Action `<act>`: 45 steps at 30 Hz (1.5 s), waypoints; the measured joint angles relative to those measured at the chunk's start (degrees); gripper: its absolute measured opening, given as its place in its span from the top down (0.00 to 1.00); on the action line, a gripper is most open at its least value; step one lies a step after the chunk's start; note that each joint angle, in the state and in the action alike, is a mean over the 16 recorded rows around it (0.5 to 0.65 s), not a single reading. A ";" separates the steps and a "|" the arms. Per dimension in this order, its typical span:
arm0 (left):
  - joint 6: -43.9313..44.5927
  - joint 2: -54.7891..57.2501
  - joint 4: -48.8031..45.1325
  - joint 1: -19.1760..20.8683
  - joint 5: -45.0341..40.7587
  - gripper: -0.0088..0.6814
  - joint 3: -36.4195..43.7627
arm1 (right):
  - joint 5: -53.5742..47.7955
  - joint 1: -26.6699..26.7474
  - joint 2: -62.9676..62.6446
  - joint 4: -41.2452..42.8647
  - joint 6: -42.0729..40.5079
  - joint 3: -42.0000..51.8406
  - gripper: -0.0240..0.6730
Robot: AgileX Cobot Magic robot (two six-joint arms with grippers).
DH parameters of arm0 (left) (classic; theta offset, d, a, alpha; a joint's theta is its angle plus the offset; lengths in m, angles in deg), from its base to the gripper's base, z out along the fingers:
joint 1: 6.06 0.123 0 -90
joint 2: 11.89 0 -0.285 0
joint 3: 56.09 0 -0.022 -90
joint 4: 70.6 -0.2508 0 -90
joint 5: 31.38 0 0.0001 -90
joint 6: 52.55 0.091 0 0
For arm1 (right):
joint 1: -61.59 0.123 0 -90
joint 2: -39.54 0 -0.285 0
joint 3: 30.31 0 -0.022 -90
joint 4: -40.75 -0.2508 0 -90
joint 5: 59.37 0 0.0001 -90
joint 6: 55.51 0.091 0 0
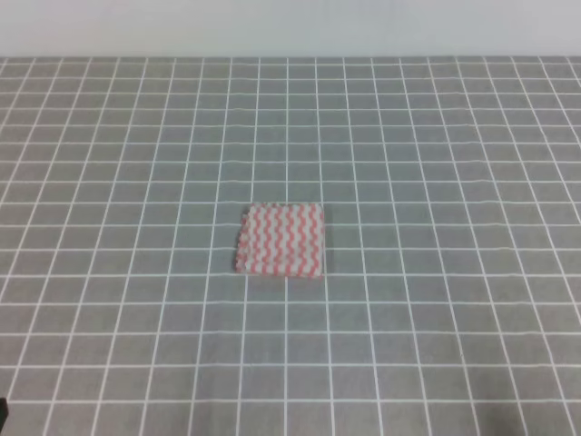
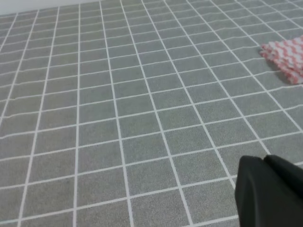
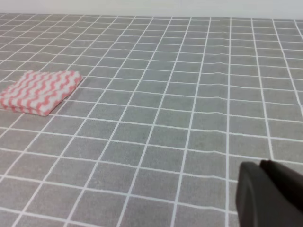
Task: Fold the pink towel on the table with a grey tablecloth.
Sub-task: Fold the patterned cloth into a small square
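As the high view shows, the pink towel (image 1: 280, 239) lies as a small compact rectangle mid-table (image 1: 436, 136), so folding looks finished. In the left wrist view, the left gripper (image 2: 270, 191) is far from it; the right gripper (image 3: 267, 191) likewise. I cannot tell their fingers' state.

The pink towel (image 1: 280, 240) lies roughly mid-table (image 1: 436, 136), apparently folded.

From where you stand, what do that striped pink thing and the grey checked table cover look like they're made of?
The pink towel looks like soft woven or knitted cloth, matte, its edge showing stacked layers. The grey tablecloth seems thin matte fabric, lying in slight ripples that bend its white grid lines. Exact fibres can't be told.
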 joint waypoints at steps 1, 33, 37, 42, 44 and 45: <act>0.08 0.00 -0.10 0.00 -0.29 0.99 0.00 | 0.00 0.00 0.00 0.00 0.00 0.00 0.99; 0.46 -0.06 -0.18 0.00 -0.56 0.99 0.00 | -0.24 0.00 0.12 -0.04 -0.05 -0.17 0.99; 0.46 -0.06 -0.18 0.00 -0.54 0.99 0.00 | -0.24 0.00 0.12 -0.04 -0.05 -0.17 0.99; 0.46 -0.18 -0.18 -0.01 -0.51 0.99 0.00 | -0.24 0.00 0.12 -0.04 -0.05 -0.17 0.99; 0.46 -0.23 -0.18 -0.01 -0.50 0.99 0.00 | -0.24 0.00 0.12 -0.04 -0.05 -0.17 0.99; 0.46 -0.23 -0.18 -0.01 -0.49 0.99 0.00 | -0.24 0.00 0.12 -0.04 -0.05 -0.17 0.99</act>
